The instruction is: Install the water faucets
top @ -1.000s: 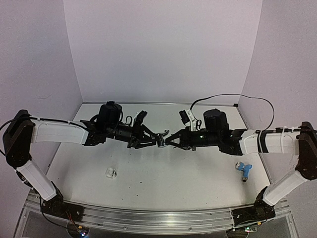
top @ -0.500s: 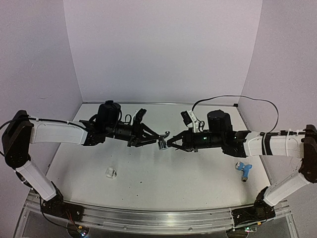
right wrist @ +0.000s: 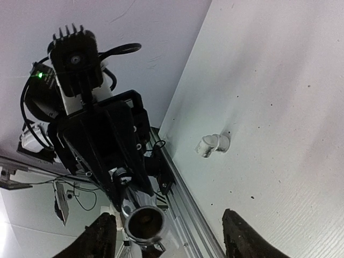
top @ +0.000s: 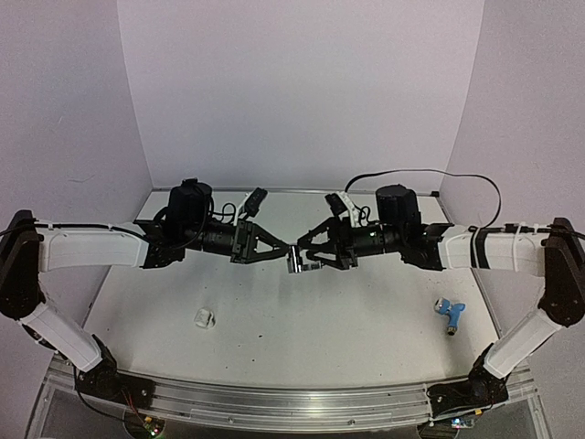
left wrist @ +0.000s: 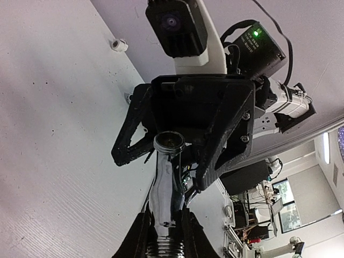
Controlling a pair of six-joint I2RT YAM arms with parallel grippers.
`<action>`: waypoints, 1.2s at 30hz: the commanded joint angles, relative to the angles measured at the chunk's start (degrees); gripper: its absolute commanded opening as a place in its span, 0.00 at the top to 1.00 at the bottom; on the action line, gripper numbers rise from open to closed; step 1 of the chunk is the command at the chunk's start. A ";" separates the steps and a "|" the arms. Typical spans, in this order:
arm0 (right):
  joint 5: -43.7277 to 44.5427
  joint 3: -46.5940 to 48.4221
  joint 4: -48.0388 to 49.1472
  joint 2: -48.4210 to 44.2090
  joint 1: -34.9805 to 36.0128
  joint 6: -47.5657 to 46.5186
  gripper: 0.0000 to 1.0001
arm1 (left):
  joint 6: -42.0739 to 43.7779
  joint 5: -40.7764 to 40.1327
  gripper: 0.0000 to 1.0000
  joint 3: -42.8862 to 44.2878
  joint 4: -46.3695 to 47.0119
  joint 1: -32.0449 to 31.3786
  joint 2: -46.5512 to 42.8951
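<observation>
The shiny silver water faucet [top: 294, 262] hangs in mid-air over the table's middle, with my left gripper [top: 289, 251] shut on it. In the left wrist view the silver faucet [left wrist: 163, 185] sticks out from between the shut fingers [left wrist: 143, 236], its round open end away from the camera. My right gripper [top: 308, 252] faces it, open, its fingers spread to either side of that end without touching. In the right wrist view the faucet's mouth [right wrist: 143, 221] sits close to the left finger [right wrist: 101, 237]. The light blue faucet [top: 450, 313] lies on the table at the right.
A small white stubby fitting [top: 205, 318] lies on the table at the front left, also visible as the white fitting [right wrist: 212, 144] in the right wrist view. Pale walls enclose the table on three sides. The aluminium rail [top: 274, 402] runs along the near edge.
My right gripper has opened and let go of the silver faucet. My left gripper has closed on it. Both wrists have lifted slightly and drawn a little towards the back.
</observation>
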 commanded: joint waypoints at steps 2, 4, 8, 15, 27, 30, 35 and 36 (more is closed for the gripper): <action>-7.57 4.18 5.11 2.02 0.19 -0.09 0.54 | 2.65 3.87 1.00 2.57 2.32 -0.03 -0.40; -8.62 3.76 9.29 2.99 0.23 2.29 0.67 | 2.63 3.66 1.00 2.42 2.40 -0.03 -0.84; -10.85 2.25 15.54 4.80 0.35 6.31 0.68 | 2.56 3.33 1.00 2.55 2.40 -0.03 -0.99; -13.07 1.20 18.38 5.97 1.20 6.85 0.65 | 1.90 3.60 1.00 3.04 2.62 -0.03 -0.09; -15.46 -1.68 20.96 5.58 1.90 5.83 0.64 | 1.17 4.16 1.00 3.01 3.19 -0.03 0.41; -16.34 -1.77 22.03 6.01 2.07 6.00 0.71 | 0.88 4.15 1.00 3.02 3.45 0.02 0.49; -14.60 -2.36 22.75 5.76 2.12 5.65 1.00 | 0.40 4.32 1.00 2.79 3.55 -0.03 0.49; -13.63 -2.62 22.75 5.44 2.12 5.26 1.00 | 0.21 4.19 1.00 2.62 3.55 -0.03 0.50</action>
